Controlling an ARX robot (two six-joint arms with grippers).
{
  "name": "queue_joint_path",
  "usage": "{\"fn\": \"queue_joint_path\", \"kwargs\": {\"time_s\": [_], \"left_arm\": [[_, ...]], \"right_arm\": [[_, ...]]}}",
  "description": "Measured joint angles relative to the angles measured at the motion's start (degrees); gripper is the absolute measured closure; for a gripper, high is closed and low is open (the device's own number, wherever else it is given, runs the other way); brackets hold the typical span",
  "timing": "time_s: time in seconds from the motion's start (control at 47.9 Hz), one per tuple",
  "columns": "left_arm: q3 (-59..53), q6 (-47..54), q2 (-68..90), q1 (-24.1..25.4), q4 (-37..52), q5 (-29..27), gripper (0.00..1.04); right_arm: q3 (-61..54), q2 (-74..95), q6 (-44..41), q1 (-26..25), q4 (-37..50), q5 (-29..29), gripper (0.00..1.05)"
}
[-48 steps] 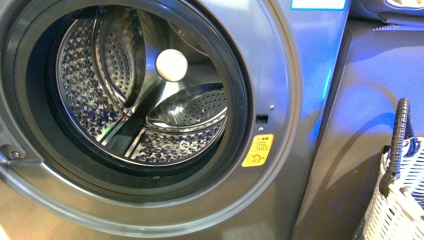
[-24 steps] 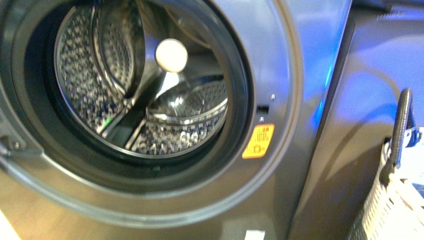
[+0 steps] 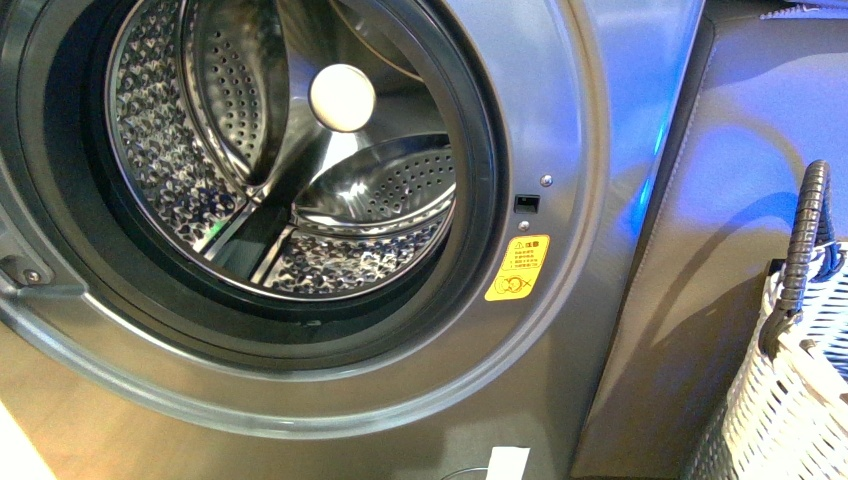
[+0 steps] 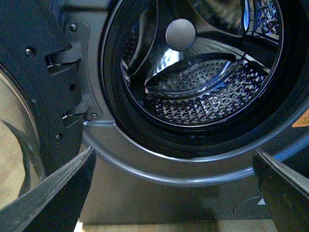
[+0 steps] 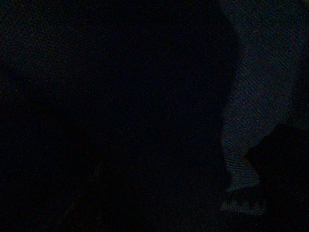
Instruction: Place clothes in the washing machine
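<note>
Left gripper [image 4: 173, 153]: fingers spread wide and empty, low in front of the porthole.
Door [image 4: 34, 96]: swung open on the left, hinge side near the left gripper.
Washing machine [image 3: 590, 150]: silver-grey front-loader, mouth fully exposed.
Rubber ring [image 3: 478, 190]: dark and unobstructed, nothing draped on it.
Drum [image 3: 160, 150]: perforated steel, no fabric inside.
Yellow sticker [image 3: 518, 268]: on the front, just right of the ring.
Panel [image 3: 700, 280]: plain grey-brown, between the machine and the basket.
Basket [image 3: 800, 420]: white woven, far right, dark handle [image 3: 803, 250] upright.
Clothes: not seen in any lit view and not in the drum, so loading is judged not yet done.
Right gripper: absent from the front view; its wrist view is dark, so I cannot tell its state.
Handling advice: carry the garment bunched, lift it over the ring's lower lip and release it deep on the drum floor. Leave no hem trailing across the ring, and keep clear of the door hinge.
</note>
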Motion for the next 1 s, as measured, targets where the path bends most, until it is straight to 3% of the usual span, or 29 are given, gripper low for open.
{"fn": "queue_joint_path", "kwargs": {"time_s": [0.23, 0.376, 0.459, 1.002], "left_arm": [[0.00, 0.02, 0.00, 0.00, 0.00, 0.00, 0.06], [0.00, 0.00, 0.00, 0.00, 0.00, 0.00, 0.06], [0.00, 0.02, 0.00, 0.00, 0.00, 0.00, 0.06], [0.00, 0.02, 0.00, 0.00, 0.00, 0.00, 0.06]], "right_arm": [[-0.35, 0.00, 0.74, -0.44, 0.22, -0.76, 0.55], [-2.12, -1.36, 2.67, -0.92, 0.50, -2.05, 0.85], [-4.15, -4.04, 4.48, -1.14, 0.96, -2.93, 0.97], [-22.34, -29.81, 11.02, 0.07, 6.69, -10.62, 0.98]]}}
